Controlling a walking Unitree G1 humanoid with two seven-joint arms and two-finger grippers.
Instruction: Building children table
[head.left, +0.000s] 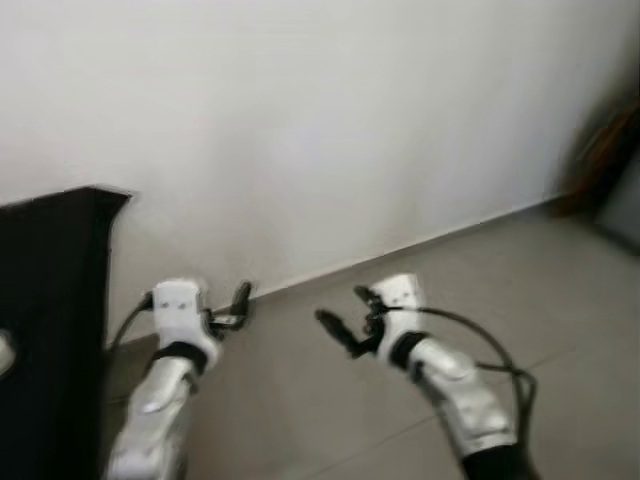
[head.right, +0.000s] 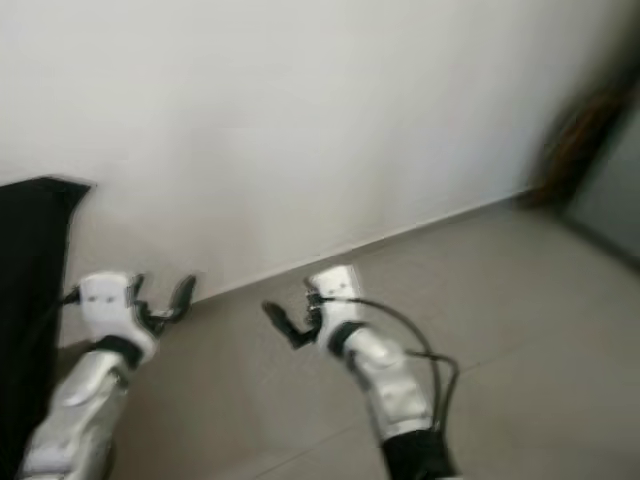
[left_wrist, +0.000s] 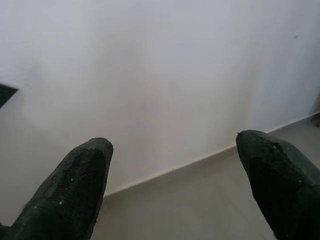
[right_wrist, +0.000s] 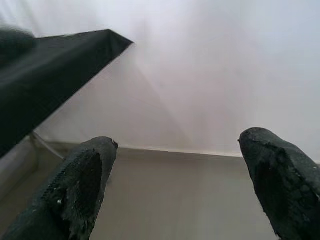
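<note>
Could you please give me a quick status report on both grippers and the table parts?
Left gripper open, empty. Right gripper open, empty. Facing white wall; black furniture at left.

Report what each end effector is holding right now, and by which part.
Nothing is held. The left end effector and the right end effector are both open, with bare floor and wall between their fingers.

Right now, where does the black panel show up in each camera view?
Left eye view: black panel at the robot's far left, against the wall.
Right eye view: a narrower strip, far left.
Left wrist view: a dark sliver against the wall.
Right wrist view: a broad dark slab.
Shared landmark: wall-floor seam.
</note>
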